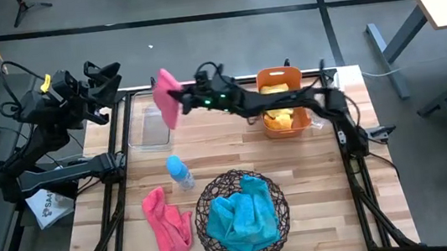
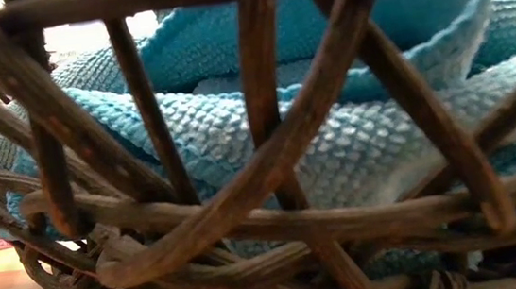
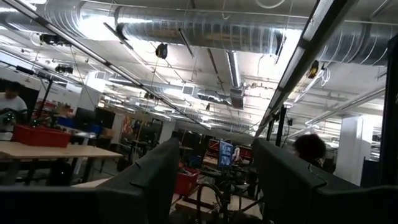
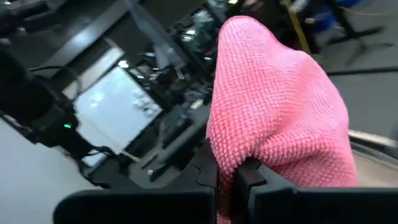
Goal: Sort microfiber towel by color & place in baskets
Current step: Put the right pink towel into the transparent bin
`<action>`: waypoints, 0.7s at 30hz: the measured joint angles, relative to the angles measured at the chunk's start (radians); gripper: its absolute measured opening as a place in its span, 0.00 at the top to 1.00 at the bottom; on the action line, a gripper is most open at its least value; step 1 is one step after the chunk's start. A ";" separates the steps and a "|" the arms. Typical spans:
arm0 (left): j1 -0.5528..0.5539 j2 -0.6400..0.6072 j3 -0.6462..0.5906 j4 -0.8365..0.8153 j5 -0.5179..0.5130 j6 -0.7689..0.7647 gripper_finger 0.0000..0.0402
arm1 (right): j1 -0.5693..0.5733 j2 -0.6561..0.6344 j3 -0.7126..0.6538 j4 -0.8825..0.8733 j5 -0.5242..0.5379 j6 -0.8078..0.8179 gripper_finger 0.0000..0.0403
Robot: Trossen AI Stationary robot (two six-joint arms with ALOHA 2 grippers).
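- Watching the high view, I saw the right gripper (image 1: pixel 180 97) pinching a pink towel (image 1: pixel 167 95) above the clear tub (image 1: pixel 149 127), upper centre-left.
- I judged the hanging cloth might drape over the tub's rim on release.
- My left gripper (image 1: pixel 104 76) waited with fingers apart, upper left.
- A second pink towel (image 1: pixel 167 222) lay lower left, beside the wire basket (image 1: pixel 271 189).

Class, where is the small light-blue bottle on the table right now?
In the high view, the light-blue bottle stands left of centre on the table, between the clear tub behind it and the pink towel in front, just left of the wire basket.
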 joint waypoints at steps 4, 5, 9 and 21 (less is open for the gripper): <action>0.000 0.000 0.000 -0.001 0.000 0.000 0.52 | 0.000 0.150 0.241 -0.040 -0.053 -0.005 1.00; 0.000 0.000 0.000 -0.001 0.000 0.000 0.52 | 0.000 0.184 0.297 -0.071 -0.059 -0.007 1.00; 0.000 0.000 0.000 -0.006 0.000 0.000 0.52 | 0.000 0.311 0.496 -0.223 -0.069 -0.035 1.00; 0.000 0.000 0.000 -0.060 0.005 -0.001 0.52 | 0.006 0.422 0.581 -0.441 -0.103 -0.057 0.74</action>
